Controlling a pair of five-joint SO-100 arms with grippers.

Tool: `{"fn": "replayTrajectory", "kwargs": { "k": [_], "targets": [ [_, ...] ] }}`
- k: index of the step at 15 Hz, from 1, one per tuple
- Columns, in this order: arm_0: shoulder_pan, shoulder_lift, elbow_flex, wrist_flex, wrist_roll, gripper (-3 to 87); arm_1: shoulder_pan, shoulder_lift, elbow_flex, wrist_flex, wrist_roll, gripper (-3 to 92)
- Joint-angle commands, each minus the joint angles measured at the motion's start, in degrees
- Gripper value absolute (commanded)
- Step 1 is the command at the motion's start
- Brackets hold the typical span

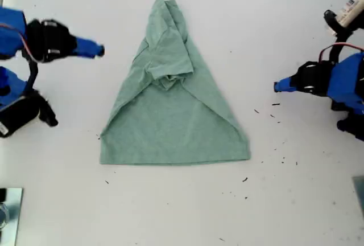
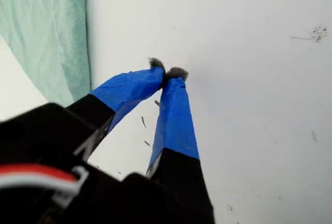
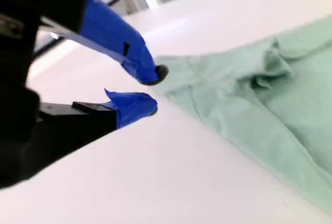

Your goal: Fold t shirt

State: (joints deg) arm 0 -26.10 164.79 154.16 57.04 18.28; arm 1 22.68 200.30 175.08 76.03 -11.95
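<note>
The pale sage-green t shirt (image 1: 170,115) lies flat on the white table, folded into a triangle. Its straight hem faces the exterior view's bottom, and its sleeves are bunched near the narrow top. My first gripper (image 1: 277,86) hovers at the exterior view's right, apart from the cloth. Its blue tips (image 2: 167,72) are shut with nothing between them, and the t shirt (image 2: 46,27) lies off to one side. At the exterior view's left, my second gripper (image 1: 100,50) stands open and empty (image 3: 151,89), short of the t shirt (image 3: 270,89) near its narrow end.
Small dark specks (image 1: 256,111) dot the white table (image 1: 182,212) between the shirt and the arm at the exterior view's right. A shiny object (image 1: 8,212) sits at the exterior view's bottom left corner. A white and black item (image 1: 348,12) stands at its top right.
</note>
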Motion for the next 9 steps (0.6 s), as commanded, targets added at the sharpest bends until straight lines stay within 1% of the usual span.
{"fn": "replayTrajectory", "kwargs": {
  "k": [1,2,3,5,6,7,8,9],
  "targets": [
    [8.79,19.6,18.63,-1.93,-10.11,-0.2,-0.26,0.44,-2.2,-0.62,-5.01,2.5],
    [10.63,24.87,21.45,-0.79,-12.48,-0.2,-0.7,-2.72,-8.26,0.97,-6.94,2.5],
    [11.07,26.19,22.85,-0.88,-12.74,-0.2,-0.7,-14.68,-18.46,4.39,-8.88,2.5],
    [9.93,28.21,26.28,-1.85,-12.22,-0.2,-2.37,-42.63,-45.09,13.71,-15.56,2.5],
    [9.58,34.54,30.23,-0.35,-11.43,-0.2,-4.75,-53.7,-58.54,18.9,-16.96,2.5],
    [11.16,39.2,31.73,0.88,-11.78,-0.2,-7.38,-63.46,-70.75,23.91,-18.9,2.4],
    [11.34,39.46,31.73,1.05,-11.78,-0.2,-10.63,-68.91,-78.31,23.38,-21.27,2.3],
    [10.72,37.62,31.73,0.44,-11.34,-0.2,-12.74,-73.56,-84.37,23.73,-22.41,6.2]
  ]
}}
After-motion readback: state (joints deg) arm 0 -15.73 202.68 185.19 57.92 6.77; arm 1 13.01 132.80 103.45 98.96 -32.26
